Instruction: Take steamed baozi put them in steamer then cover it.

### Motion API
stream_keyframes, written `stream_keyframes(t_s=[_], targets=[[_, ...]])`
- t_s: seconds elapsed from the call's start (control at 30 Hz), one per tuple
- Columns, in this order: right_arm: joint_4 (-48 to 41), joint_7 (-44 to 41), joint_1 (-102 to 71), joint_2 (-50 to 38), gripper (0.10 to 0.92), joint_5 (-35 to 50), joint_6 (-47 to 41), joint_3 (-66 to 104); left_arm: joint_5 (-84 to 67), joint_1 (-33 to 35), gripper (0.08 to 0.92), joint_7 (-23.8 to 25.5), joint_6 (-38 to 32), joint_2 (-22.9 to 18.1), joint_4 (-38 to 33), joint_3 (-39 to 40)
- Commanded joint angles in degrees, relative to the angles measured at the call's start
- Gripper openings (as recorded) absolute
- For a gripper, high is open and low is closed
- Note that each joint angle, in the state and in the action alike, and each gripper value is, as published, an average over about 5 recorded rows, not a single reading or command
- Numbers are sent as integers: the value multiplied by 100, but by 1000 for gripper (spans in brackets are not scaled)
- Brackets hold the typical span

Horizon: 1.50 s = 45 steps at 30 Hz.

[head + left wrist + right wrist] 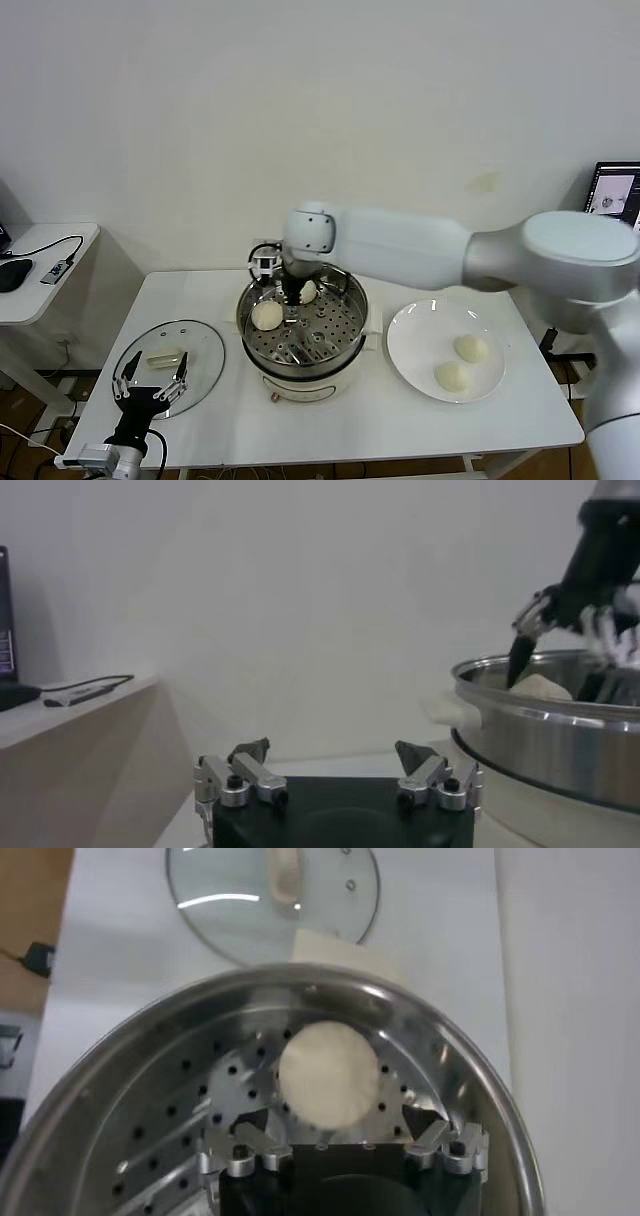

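Steel steamer [335,345] sits mid-table on its white base, perforated tray exposed, no lid on it. Two steamed baozi in it: one [267,315] on the tray toward the robot's left, a second [309,291] at the far side, right under the right gripper [291,295]. In the right wrist view the left bun lies on the tray beyond the spread fingers [238,1150], jaws open, not gripping the far one (contact with the pads: can't tell). Right arm reaches across from the robot's right, gripper down inside the pot rim.

White plate [419,368] just right of the steamer holds the other two buns [471,348] [452,375], side by side, well apart from the rim.

Glass cover [203,360] lies flat on the table left of the steamer, cream handle [165,358] up, its long axis running roughly left-right.

Left gripper [151,385] hovers at the cover's near edge, fingers open, holding nothing.
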Motion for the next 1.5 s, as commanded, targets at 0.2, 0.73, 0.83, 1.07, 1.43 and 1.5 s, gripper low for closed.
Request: stream_keyframes(t_s=[0.2,0.73,0.83,1.07,1.43,1.5], targets=[[2076,-1252,826,-3346,823,-1298,729,-141,38,80,823,-1,-8,31,-50,0],[2097,-1587,-1098,-4893,823,-3408,2131,533,165,178,823,-6,-14,-70,-117,4],[1938,-1494,-1761,-4911,823,-3701,2165,1061,180,189,823,-11,-11,-86,-142,1],[1534,-1300,-2831,-4691,823,-3977,2173,1814,199,202,823,-20,-3,-95,-153,-29],[870,-1116,-3399,-4099,823,-4022,2179,2152,197,177,823,-25,2,-122,-98,-69],[769,-1091,-3485,-4011,823,-4022,2179,2188,196,178,823,-25,2,-121,-93,-78]])
